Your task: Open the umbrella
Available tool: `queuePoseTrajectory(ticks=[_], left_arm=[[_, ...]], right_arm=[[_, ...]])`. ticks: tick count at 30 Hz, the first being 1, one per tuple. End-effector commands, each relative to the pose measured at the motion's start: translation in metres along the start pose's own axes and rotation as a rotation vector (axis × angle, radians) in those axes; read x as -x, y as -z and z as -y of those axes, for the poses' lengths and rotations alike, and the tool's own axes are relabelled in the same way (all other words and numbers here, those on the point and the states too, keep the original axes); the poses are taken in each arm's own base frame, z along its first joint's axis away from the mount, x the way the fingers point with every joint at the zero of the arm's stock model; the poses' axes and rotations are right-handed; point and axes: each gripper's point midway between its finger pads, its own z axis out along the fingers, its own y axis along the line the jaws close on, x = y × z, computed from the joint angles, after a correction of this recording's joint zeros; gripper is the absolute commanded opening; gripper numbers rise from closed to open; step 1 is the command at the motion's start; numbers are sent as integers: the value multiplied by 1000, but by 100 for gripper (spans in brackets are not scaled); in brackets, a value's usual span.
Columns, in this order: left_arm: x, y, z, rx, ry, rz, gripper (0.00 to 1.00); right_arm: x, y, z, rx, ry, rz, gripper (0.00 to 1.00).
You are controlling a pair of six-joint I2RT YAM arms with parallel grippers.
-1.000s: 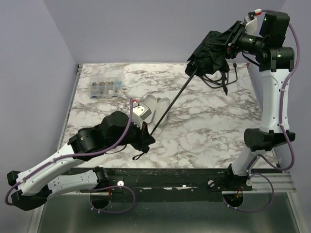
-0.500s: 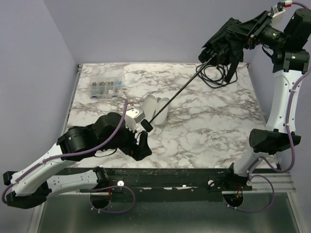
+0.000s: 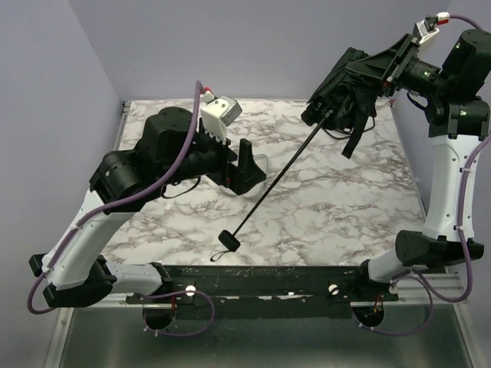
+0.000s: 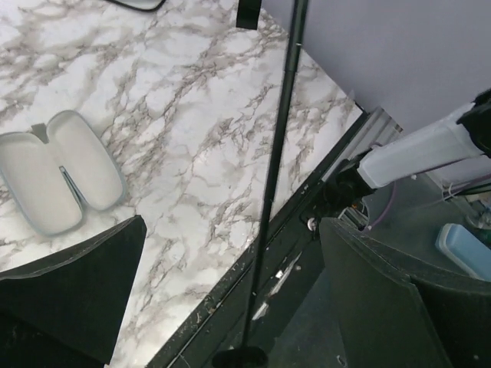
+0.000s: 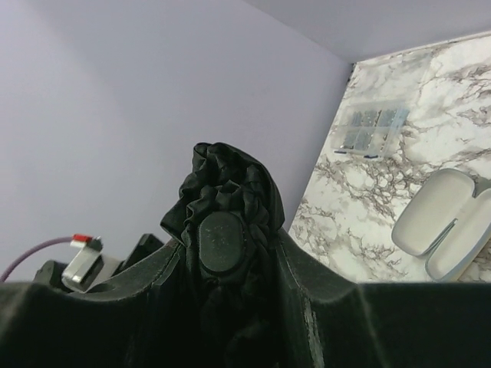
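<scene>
Top view: your right end effector (image 3: 387, 65) grips the folded umbrella (image 3: 345, 84) high over the worktop's (image 3: 337, 207) far right; the handle (image 3: 228, 240) is low, near the front edge.

Left wrist: your left end effector (image 4: 232, 226) is wide; the shaft (image 4: 276, 176) shows between, touching neither side.

Right wrist: the fabric is pinched between the fingers (image 5: 330, 322).

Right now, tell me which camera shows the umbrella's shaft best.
Top external: the whole shaft runs from canopy to handle. Left wrist catches a long stretch but crops its top. Right wrist shows only bunched canopy, no shaft.
</scene>
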Motion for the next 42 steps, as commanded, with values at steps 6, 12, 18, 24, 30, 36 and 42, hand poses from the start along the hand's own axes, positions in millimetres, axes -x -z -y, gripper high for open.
queuePoseTrajectory(ticks=[6,12,18,24,30,36,42], left_arm=[[-50,-33,23,-328,74,-177,99],[-82,-41,36,-469,120,-287,92],[-94,-42,35,-476,146,-304,63],[-89,-41,44,-518,222,-278,2],[-51,-47,31,-395,456,-149,0],[-3,-41,19,-443,696,33,0],[26,-35,-3,-573,975,199,0]], right_arm=[[-20,5,-31,122,7,-55,1],[-15,1,-33,132,3,-56,1],[-11,-8,-36,163,-10,-66,1],[-9,-18,-38,196,-18,-77,1],[-5,-21,9,-65,-43,-14,100],[-12,8,72,-464,-71,73,100],[-1,28,53,-491,-8,182,100]])
